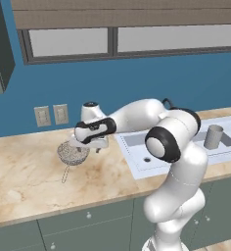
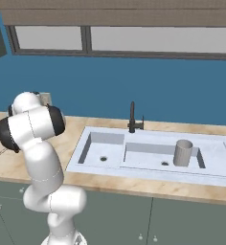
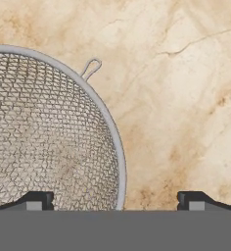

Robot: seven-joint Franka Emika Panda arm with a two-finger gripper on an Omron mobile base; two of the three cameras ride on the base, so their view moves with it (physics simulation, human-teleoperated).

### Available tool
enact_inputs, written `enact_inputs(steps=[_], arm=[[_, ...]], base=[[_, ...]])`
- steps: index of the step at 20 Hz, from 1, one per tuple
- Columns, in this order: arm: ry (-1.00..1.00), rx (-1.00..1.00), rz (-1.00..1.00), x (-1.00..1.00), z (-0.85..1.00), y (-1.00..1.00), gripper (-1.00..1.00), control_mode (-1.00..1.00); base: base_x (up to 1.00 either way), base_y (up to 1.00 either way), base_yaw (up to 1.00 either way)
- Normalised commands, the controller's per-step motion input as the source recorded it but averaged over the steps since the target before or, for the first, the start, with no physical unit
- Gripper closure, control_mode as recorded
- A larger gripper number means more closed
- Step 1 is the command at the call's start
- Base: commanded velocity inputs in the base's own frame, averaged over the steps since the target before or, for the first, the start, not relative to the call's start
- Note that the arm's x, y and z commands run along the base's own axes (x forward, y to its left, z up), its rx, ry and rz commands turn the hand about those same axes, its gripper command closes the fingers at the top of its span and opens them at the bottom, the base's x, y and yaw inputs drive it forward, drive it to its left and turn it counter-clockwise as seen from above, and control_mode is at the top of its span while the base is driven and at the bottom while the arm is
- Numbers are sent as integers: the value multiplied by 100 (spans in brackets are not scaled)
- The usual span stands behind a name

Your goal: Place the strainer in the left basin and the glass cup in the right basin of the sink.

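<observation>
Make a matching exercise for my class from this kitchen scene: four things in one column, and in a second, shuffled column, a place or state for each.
Things
1. strainer
2. glass cup
3. gripper
4. faucet

Places or states
A. upright in the right basin of the sink
B. open, poised over the mesh bowl's rim
C. at the back rim of the sink, black and slim
D. on the marble counter, left of the sink

Pairs: 1-D, 2-A, 3-B, 4-C
</observation>
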Motion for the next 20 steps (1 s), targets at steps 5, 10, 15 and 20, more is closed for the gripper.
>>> enact_inputs(steps=[5, 10, 15, 20], arm=[[-5, 0, 0, 18, -2, 26, -100, -100], [-4, 2, -1, 1, -22, 7, -100, -100], [-5, 4, -1, -5, -28, 0, -100, -100], [-7, 1, 0, -2, -13, 2, 100, -100]], base=[[0, 0, 0], [0, 0, 0], [0, 0, 0], [0, 0, 0]])
